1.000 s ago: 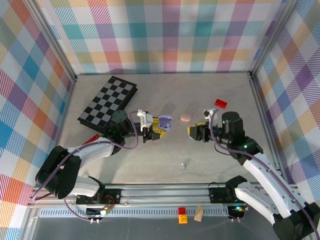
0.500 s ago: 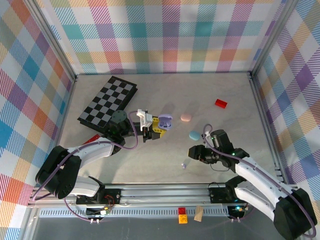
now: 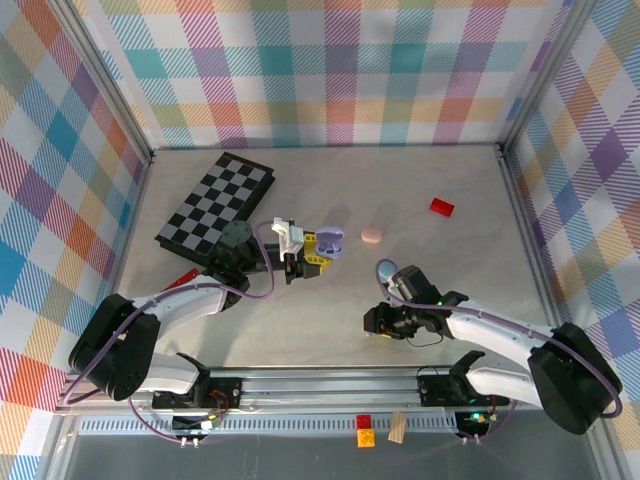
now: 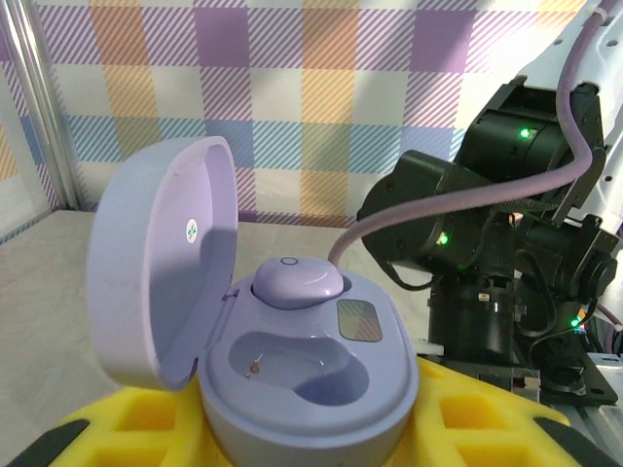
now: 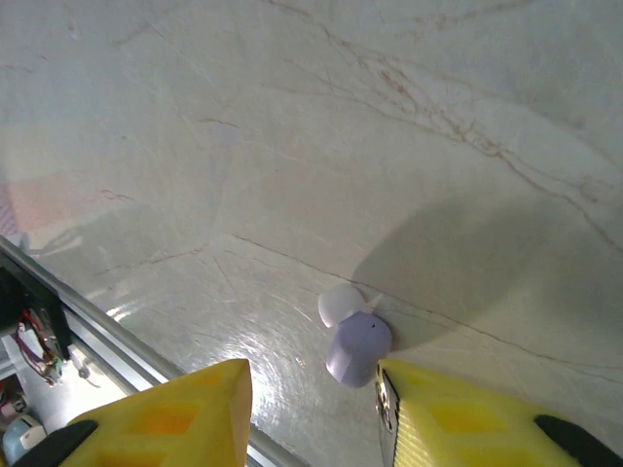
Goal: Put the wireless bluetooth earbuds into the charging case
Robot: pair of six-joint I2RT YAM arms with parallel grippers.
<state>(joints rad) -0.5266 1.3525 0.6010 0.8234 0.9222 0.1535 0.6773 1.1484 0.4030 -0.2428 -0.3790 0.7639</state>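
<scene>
Holding the open, pale purple, pebble-shaped plastic charging case [image 4: 304, 399] tight, the left gripper [image 3: 318, 246] shows one small purple earbud [image 4: 297, 282] already tucked in and the hole [image 4: 292, 368] beside it empty. The other tiny purple plastic earbud [image 5: 358, 352] lies on the pale marbled table [image 5: 292, 146] between the right gripper's [image 5: 311, 375] yellow fingers [image 5: 185, 409], which stand apart, not squeezing yet (so half the job is left). From above, that bud peeks out from under the gripper.
</scene>
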